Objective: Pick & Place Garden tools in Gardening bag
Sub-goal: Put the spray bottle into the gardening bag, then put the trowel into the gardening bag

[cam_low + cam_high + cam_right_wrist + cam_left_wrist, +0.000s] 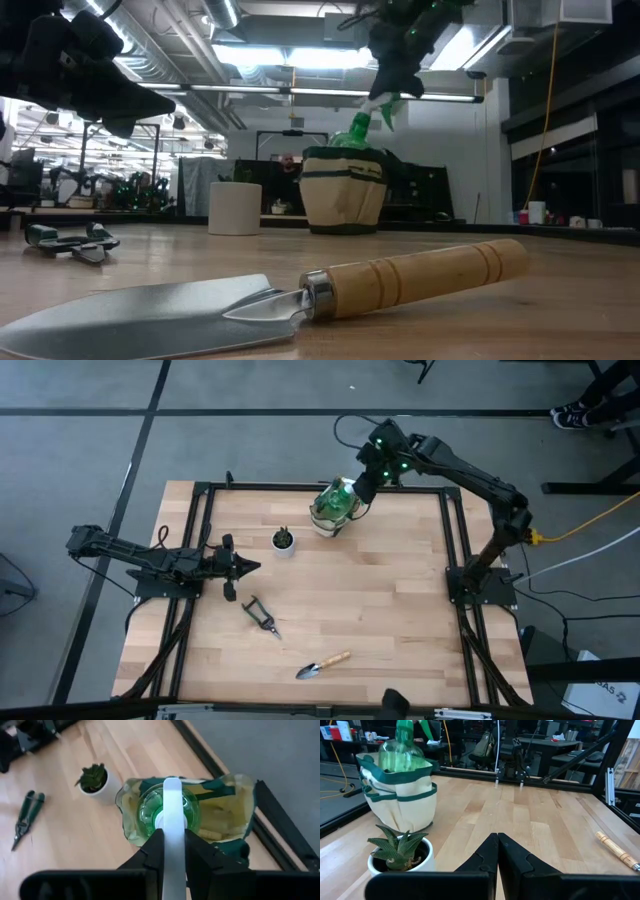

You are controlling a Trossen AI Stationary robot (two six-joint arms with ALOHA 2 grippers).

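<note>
Seen from above, the gardening bag [331, 515] stands on the bench [400, 610] toward twelve o'clock, with the spray bottle [337, 497] upright inside it and the right gripper [362, 488] directly over the bottle's head. The plant pot [284, 541] sits just beside the bag at its eight o'clock. The pruning shears [260, 616] lie at about seven o'clock from the pot, the trowel [322, 663] nearer the six o'clock edge, and the left gripper [245, 568] rests at nine o'clock.

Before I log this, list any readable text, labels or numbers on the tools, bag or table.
None readable on the green translucent spray bottle, tan fabric gardening bag, green-handled pruning shears, wooden-handled silver trowel or white plant pot.
White box at the table's corner: dark print, cut off and too small to read.
</note>
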